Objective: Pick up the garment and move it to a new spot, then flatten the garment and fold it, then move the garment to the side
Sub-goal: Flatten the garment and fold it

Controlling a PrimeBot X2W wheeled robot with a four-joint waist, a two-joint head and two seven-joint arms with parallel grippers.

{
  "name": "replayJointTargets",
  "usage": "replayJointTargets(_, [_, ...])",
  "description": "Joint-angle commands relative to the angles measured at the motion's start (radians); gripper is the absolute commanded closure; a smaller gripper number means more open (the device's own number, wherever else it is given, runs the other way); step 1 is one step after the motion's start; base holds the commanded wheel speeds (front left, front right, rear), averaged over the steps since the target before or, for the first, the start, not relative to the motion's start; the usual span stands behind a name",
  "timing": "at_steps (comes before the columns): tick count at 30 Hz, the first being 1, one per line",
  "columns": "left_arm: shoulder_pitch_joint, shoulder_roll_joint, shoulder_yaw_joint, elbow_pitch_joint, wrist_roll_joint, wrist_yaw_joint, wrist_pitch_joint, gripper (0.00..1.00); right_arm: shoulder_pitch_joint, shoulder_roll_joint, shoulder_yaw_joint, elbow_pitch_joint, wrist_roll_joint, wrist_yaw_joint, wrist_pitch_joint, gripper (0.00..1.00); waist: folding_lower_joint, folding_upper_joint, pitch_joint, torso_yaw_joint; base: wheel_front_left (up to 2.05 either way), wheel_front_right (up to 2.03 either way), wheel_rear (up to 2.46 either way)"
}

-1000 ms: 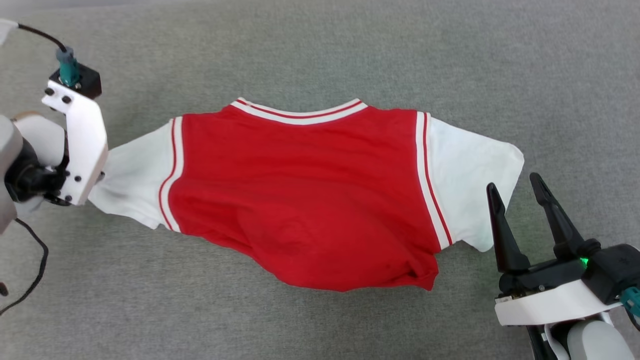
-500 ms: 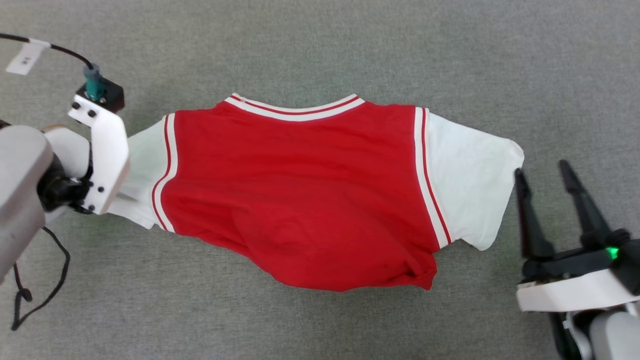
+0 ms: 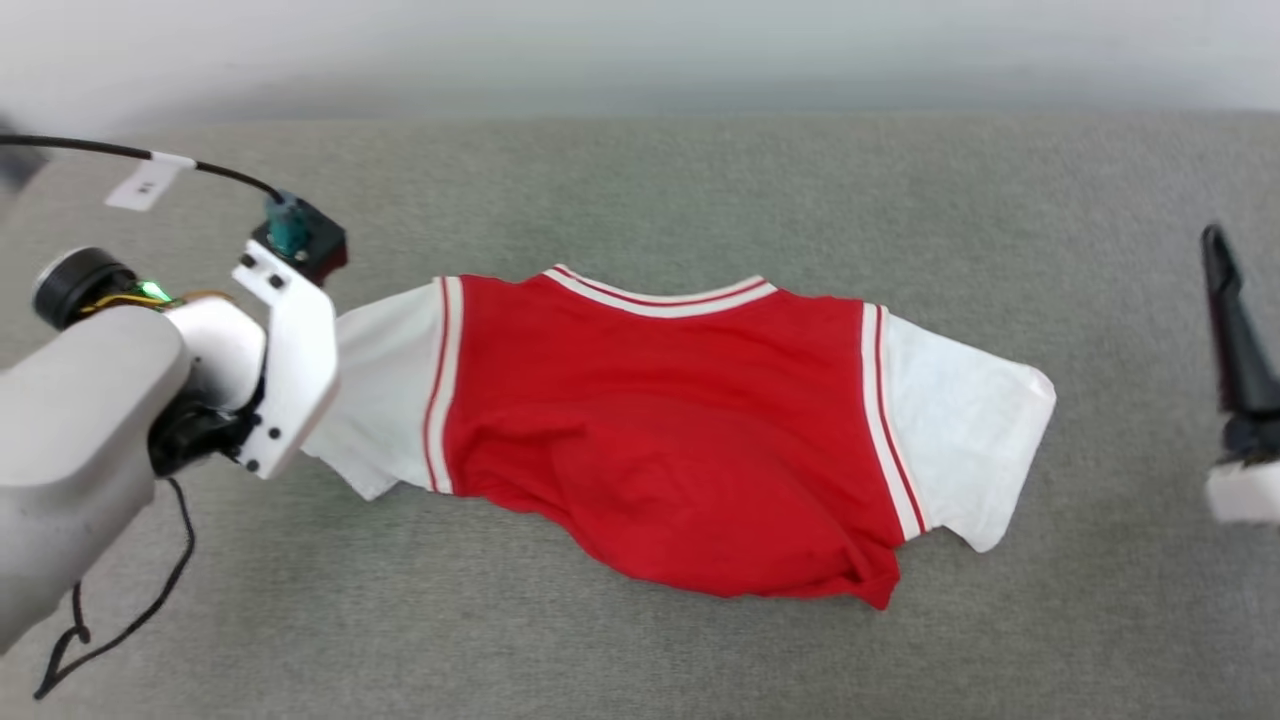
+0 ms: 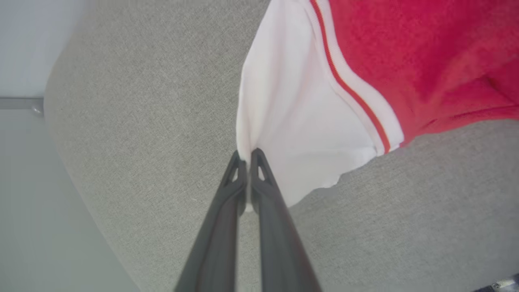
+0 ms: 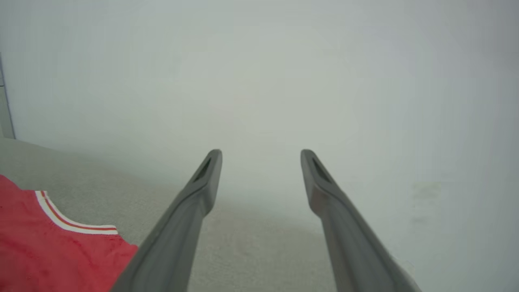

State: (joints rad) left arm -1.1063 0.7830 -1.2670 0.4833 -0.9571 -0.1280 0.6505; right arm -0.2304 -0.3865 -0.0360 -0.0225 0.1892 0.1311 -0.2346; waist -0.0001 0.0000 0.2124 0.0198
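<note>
Left hand (image 4: 246,156) newly tight — garment (image 3: 670,450) crosswise

Bare lab or test room: a grey cloth-covered table (image 5: 243,243) under the fingers (image 5: 182,227), a blank pale wall (image 5: 259,81) beyond them.

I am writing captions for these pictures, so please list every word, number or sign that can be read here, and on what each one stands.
No text can be read in any view.
The white tag on the black cable: faint dark marks, too small and blurred to read.
The red jersey T-shirt: the face turned up carries no print, only red-and-white striped trim.
</note>
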Motion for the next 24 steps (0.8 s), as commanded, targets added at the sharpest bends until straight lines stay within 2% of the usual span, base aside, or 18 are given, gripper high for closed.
replayJointTargets(1, [0.021, 0.003, -0.005, -0.016, 0.001, 0.001, -0.003, 1.0, -0.03, -0.025, 0.006, 0.003, 0.008, -0.001, 0.015, 0.0, 0.0001, 0.0, -0.033, 0.033, 0.0, 0.0, 0.0])
replayJointTargets(3, [0.02, 0.003, -0.007, -0.057, 0.012, 0.0, -0.006, 1.0, -0.067, -0.087, 0.04, 0.019, 0.03, -0.001, 0.077, 0.0, 0.0001, 0.0, -0.045, 0.046, 0.0, 0.0, 0.0])
replayJointTargets(4, [0.019, 0.006, -0.007, -0.093, 0.025, 0.001, -0.001, 1.0, -0.109, -0.16, 0.1, 0.028, 0.059, -0.001, 0.169, 0.0, 0.0001, 0.0, -0.052, 0.057, 0.0, 0.0, 0.0])
replayJointTargets(8, [0.029, -0.001, -0.01, -0.136, 0.027, 0.001, -0.007, 1.0, -0.184, -0.285, 0.249, 0.05, 0.177, -0.001, 0.402, 0.0, 0.0001, 0.0, -0.058, 0.073, 0.0, 0.0, 0.0])
replayJointTargets(13, [0.026, -0.004, -0.011, -0.158, 0.03, 0.0, -0.017, 1.0, -0.296, -0.443, 0.486, 0.054, 0.362, -0.001, 0.73, 0.0, 0.0001, 0.0, -0.042, 0.086, 0.0, 0.0, 0.0])
replayJointTargets(14, [0.026, -0.004, -0.011, -0.158, 0.03, 0.0, -0.017, 1.0, -0.296, -0.443, 0.486, 0.054, 0.362, -0.001, 0.73, 0.0, 0.0001, 0.0, -0.042, 0.086, 0.0, 0.0, 0.0])
replayJointTargets(19, [0.014, -0.017, -0.012, -0.163, 0.025, 0.0, -0.038, 1.0, -0.43, -0.53, 0.683, 0.082, 0.517, -0.001, 1.008, 0.0, 0.0001, 0.0, -0.008, 0.103, 0.0, 0.0, 0.0])
replayJointTargets(24, [-0.01, -0.034, -0.012, -0.161, 0.034, 0.0, -0.056, 1.0, -0.552, -0.549, 0.825, 0.149, 0.604, -0.001, 1.229, 0.0, 0.0001, 0.0, 0.038, 0.125, 0.0, 0.0, 0.0])
